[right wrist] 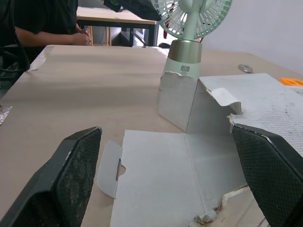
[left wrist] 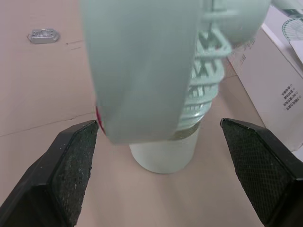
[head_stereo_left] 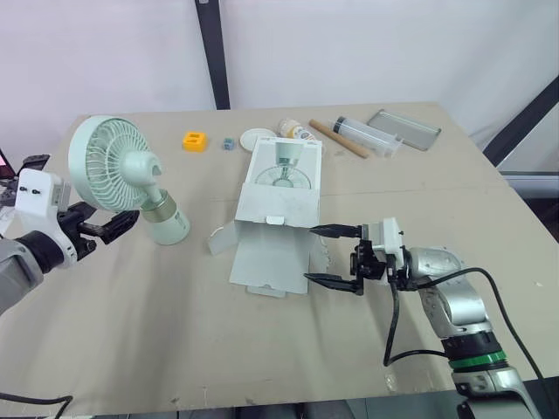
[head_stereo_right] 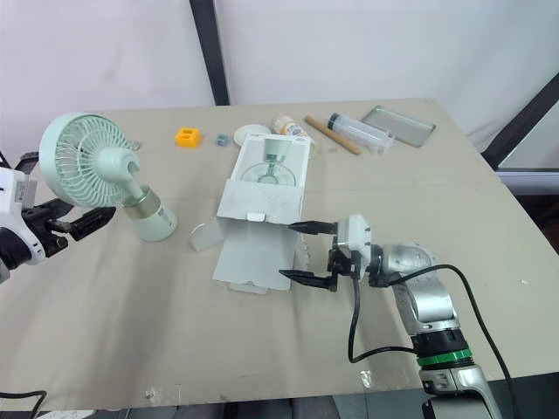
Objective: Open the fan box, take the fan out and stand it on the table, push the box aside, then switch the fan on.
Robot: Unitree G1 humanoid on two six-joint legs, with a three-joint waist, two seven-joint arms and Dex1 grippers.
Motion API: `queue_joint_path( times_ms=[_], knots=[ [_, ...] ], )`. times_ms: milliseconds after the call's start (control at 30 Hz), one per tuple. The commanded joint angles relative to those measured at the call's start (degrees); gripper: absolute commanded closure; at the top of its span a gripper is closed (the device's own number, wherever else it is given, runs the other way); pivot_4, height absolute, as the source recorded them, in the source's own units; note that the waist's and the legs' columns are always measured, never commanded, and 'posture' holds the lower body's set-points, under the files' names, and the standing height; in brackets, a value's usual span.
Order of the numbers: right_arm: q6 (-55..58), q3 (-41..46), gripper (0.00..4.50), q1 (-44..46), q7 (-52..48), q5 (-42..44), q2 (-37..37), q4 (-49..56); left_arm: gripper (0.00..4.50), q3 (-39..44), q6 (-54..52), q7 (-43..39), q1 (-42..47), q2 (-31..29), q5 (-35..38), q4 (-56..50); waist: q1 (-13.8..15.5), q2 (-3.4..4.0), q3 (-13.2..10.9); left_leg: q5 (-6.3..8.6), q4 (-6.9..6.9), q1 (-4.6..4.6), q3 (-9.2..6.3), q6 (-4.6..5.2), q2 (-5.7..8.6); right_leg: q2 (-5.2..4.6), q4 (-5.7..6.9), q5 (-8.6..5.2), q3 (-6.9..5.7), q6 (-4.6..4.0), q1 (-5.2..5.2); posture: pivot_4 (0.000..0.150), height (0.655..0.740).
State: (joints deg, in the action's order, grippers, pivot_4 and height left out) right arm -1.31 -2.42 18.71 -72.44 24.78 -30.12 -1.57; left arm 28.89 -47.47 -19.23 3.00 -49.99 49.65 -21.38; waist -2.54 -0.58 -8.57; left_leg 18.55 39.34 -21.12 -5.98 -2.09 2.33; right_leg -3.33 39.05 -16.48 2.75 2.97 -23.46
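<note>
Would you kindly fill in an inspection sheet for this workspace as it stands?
Surface: flat beige table.
Job's things: mint-green plastic fan upright, at robot's left; white cardboard box lying open mid-table.
Clutter: orange block, white round lid, wooden stick, clear tube, grey metal tray along far edge.
Grippers: left gripper open beside the fan; right gripper open at the box's flap.
Cables: black cable looping behind the right gripper.
Surroundings: white wall, black post; seated person beyond.

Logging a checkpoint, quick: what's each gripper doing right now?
Left gripper: open, holding nothing, beside the fan.
Right gripper: open, holding nothing, at the fan box flap.
</note>
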Motion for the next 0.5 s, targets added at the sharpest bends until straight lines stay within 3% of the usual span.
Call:
queue_joint_path(
  times_ms=[33,500],
  knots=[
    [-0.59,0.29,0.0,0.43,-0.01,0.35,-0.21,1.58,0.11,1.13,6.54,-2.71,-2.94,2.22,-5.18,-1.27,-0.01,0.0,0.0,0.0,0.0,0.0,0.0,0.0,-0.01,0.01,-0.01,0.0,0.0,0.0,0.0,0.15,0.74],
    [1.82,1.4,0.0,-2.08,5.32,0.27,-0.07,4.79,0.11,0.97,22.98,-18.81,-18.4,9.5,-13.39,-2.27,0.2,-0.03,0.01,0.03,0.0,0.01,-0.03,0.04,-0.03,-0.02,-0.04,0.0,-0.03,0.0,0.07,0.15,0.74]
  ],
)
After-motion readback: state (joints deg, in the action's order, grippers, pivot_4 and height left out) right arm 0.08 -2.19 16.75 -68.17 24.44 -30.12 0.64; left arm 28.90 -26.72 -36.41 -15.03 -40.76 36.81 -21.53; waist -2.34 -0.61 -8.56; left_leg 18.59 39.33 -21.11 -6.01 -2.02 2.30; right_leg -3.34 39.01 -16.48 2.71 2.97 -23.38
